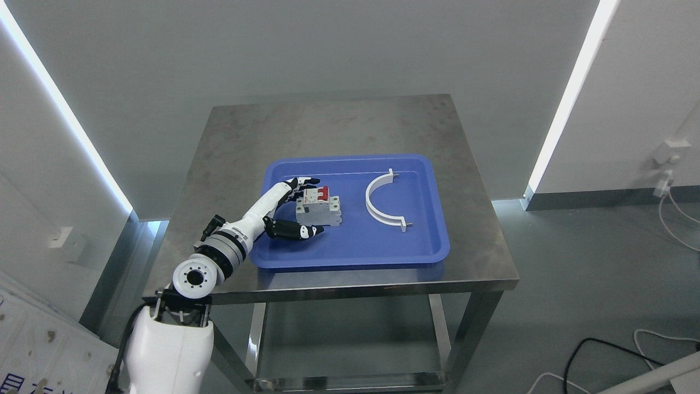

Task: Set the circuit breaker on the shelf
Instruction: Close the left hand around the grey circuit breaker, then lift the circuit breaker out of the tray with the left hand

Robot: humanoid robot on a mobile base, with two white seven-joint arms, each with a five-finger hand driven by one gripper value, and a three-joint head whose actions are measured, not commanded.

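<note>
A grey circuit breaker (322, 211) with red switches stands in the left half of a blue tray (426, 241) on a steel table. My left hand (313, 207) reaches in from the lower left and brackets the breaker. Its black-tipped fingers (299, 185) extend along the breaker's far left side, and the thumb (298, 232) lies just in front of it. The fingers are spread, not clamped on the breaker. My right arm does not show.
A white half-ring clamp (383, 202) lies in the tray's right half. The steel table (328, 126) has an open steel frame beneath it. Cables (601, 355) trail on the floor at the lower right.
</note>
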